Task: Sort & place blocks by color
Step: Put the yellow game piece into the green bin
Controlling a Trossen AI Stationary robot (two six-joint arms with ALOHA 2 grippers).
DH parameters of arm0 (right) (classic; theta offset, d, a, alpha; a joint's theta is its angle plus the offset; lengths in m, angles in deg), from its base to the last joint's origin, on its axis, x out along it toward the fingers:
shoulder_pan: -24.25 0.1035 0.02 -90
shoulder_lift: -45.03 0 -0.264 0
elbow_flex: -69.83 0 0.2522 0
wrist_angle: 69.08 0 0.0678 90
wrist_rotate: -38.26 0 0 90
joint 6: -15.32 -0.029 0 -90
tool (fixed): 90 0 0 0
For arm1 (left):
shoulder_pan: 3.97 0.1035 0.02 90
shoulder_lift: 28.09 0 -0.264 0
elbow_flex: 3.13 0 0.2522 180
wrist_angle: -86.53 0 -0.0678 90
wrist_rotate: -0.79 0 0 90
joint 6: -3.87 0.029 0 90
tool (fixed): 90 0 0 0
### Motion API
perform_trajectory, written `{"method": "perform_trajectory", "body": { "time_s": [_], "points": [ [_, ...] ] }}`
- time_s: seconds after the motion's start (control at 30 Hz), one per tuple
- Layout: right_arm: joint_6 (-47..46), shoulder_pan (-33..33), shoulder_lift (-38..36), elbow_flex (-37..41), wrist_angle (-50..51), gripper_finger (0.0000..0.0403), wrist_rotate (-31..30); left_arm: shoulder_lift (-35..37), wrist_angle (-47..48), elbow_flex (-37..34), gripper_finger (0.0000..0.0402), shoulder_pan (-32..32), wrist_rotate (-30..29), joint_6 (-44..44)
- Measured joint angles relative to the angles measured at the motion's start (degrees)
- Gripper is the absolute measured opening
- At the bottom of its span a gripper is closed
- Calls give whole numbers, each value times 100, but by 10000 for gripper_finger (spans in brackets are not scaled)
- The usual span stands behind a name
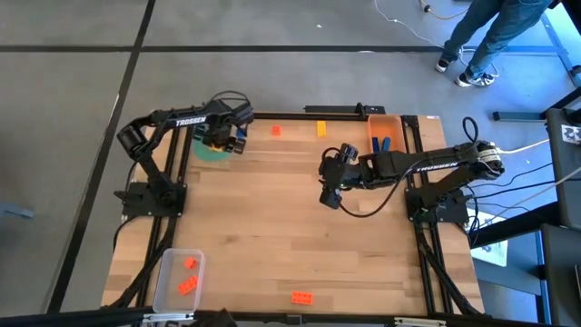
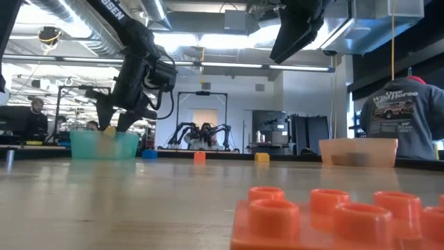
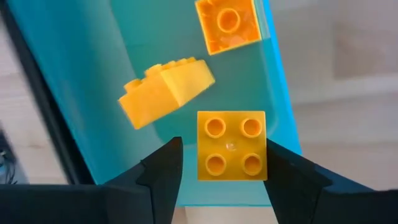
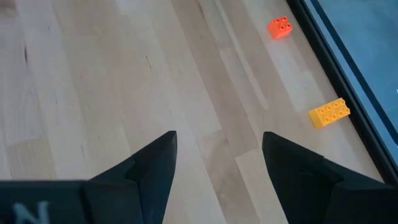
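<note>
Pale wooden worktop (image 1: 272,236) in a lit workshop, a person (image 2: 401,118) standing beyond its far edge. Left end effector (image 3: 221,165) over the green bin (image 1: 214,148) at the far left corner, fingers spread with a gap on only the left side of a square yellow block (image 3: 231,145) still between the fingertips; two more yellow blocks (image 3: 166,89) just beyond. Right end effector (image 4: 217,155) mid-worktop, jaws apart, empty, above bare wood. Farther out: an orange-red block (image 1: 277,131) and a yellow brick (image 1: 320,129) near the far edge, blue pieces (image 1: 381,143) in the orange bin (image 1: 383,121), red blocks (image 1: 189,274) in the clear bin (image 1: 167,286), one orange-red brick (image 1: 301,296) at the near edge.
</note>
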Motion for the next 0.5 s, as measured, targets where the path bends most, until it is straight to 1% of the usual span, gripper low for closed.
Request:
{"method": "perform_trajectory", "body": {
  "time_s": [0.13,0.23,0.33,0.4,0.5],
  "points": [
    [-7,0,0,0,2,238,2,0,-16,0,196,88,365,353],
    [-7,0,0,0,2,238,2,0,-45,0,196,103,6,294],
    [-9,0,0,0,2,238,4,0,-162,0,196,103,-24,162],
    [-9,0,0,0,0,238,4,0,-335,0,196,123,175,183],
    [-9,0,0,0,2,238,7,2,-515,0,195,224,647,293]
  ]
}}
